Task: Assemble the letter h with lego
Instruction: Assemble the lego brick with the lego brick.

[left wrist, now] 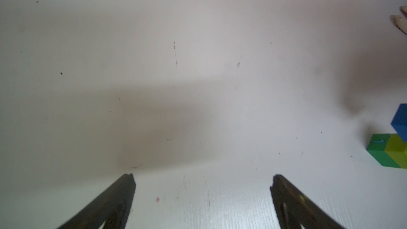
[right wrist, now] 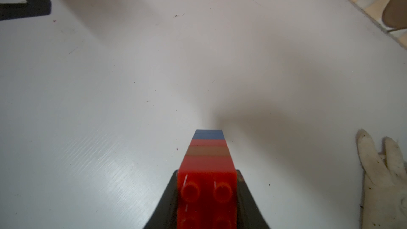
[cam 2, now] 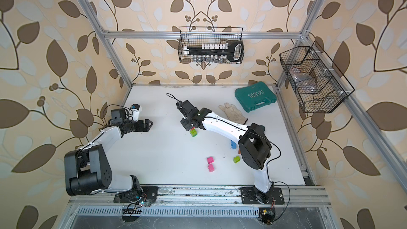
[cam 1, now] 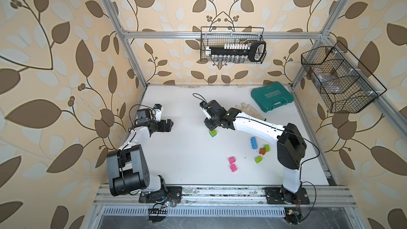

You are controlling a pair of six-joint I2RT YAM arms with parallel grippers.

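White tabletop (cam 1: pixel 187 161), leaf-papered walls. Right tool (right wrist: pixel 207 174) is clamped on the red top of a brick column (right wrist: pixel 208 148) (red, orange, red, blue), its foot off the tabletop, beside a green-and-lime pair (left wrist: pixel 387 153) under the tool. Whether they are joined cannot be told. Left tool (left wrist: pixel 203 177) is held apart, empty, well away. Loose bricks (cam 1: pixel 253 143) lie toward the right arm's base. Step judged: stem being seated. Next, a straight, stud-aligned press is called for.

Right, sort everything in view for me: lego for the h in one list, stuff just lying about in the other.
For the job:
- red-topped stack
- green-lime pair
- blue brick
- orange brick
- lime bricks
- pink bricks

Lying about:
- teal case
- glove
- wire baskets
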